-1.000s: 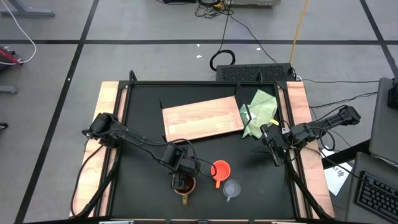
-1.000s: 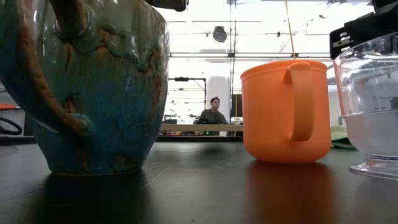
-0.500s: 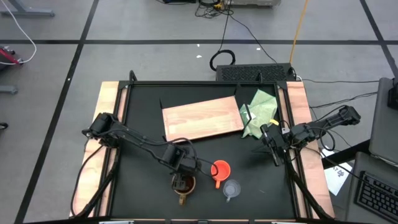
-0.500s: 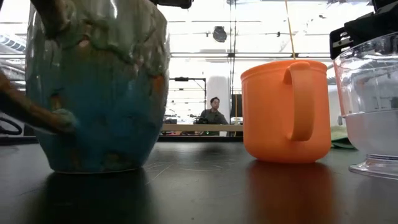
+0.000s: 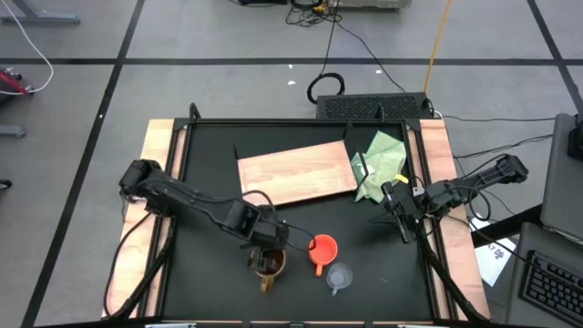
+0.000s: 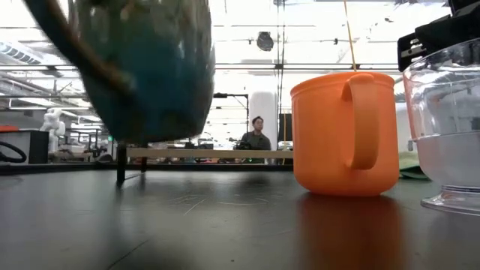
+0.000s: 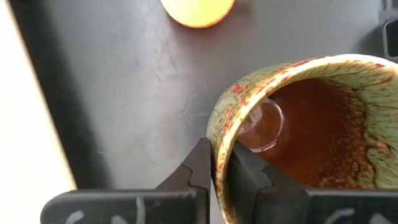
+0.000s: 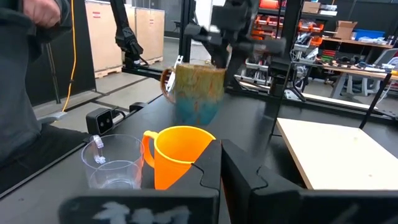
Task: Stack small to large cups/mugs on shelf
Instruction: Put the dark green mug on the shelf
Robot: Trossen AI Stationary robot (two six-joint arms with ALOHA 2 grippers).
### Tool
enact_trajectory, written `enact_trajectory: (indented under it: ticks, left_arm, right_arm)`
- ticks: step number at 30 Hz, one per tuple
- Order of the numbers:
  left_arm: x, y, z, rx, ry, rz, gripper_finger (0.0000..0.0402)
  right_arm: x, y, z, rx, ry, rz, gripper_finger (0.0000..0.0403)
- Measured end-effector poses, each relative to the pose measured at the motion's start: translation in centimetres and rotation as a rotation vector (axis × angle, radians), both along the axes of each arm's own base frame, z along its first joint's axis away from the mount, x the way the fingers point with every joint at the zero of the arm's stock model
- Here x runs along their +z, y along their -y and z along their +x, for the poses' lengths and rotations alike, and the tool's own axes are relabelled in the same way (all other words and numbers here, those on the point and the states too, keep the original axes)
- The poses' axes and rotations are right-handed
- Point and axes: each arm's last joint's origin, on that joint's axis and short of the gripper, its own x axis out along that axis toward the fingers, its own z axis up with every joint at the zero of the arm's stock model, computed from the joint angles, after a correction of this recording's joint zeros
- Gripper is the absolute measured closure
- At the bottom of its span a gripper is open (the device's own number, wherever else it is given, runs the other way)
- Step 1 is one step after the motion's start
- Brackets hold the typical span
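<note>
My left gripper [image 5: 258,244] is shut on the large brown-gold mug [image 5: 268,264], brown inside and teal lower down in the low view [image 6: 146,71], near the table's front edge. The mug is in the air. The orange cup [image 5: 321,249] stands on its base to the mug's right. The small clear cup [image 5: 339,276] stands right of that. The light-wood shelf [image 5: 296,173] lies flat at the table's middle back. My right gripper [image 5: 401,216] waits, shut and empty, at the table's right side. My left gripper pinches the mug's rim wall [image 7: 219,143], one finger inside the mug [image 7: 245,174] and one outside [image 7: 198,168]. The fingers come from above, pointing down. The mug hangs below them, tilted, lifted clear of the table, its handle [image 5: 266,286] toward the near edge.
A light green cloth [image 5: 383,164] lies crumpled at the shelf's right end. The orange cup [image 8: 177,152] and the clear cup [image 8: 112,163] stand close together, right beside the lifted mug. A person shows far off in the room [image 6: 258,136].
My left gripper has gone up and a little toward the table's back with the mug. The mug stood on the table a second ago. It now hangs clear of the table and has tipped.
</note>
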Motion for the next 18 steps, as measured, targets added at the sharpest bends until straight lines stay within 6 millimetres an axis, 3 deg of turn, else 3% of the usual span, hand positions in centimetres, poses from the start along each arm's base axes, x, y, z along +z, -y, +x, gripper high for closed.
enact_trajectory:
  ticks: [6,18]
  left_arm:
    - [2.7,-1.2,-1.1,0.054,0.09,-0.005,0.0372]
    - [5.9,-3.9,-2.7,0.15,0.208,0.073,0.0372]
  right_arm:
    - [0.0,0.0,0.0,0.0,0.0,0.0,0.0403]
    - [0.0,0.0,0.0,0.0,0.004,0.001,0.0403]
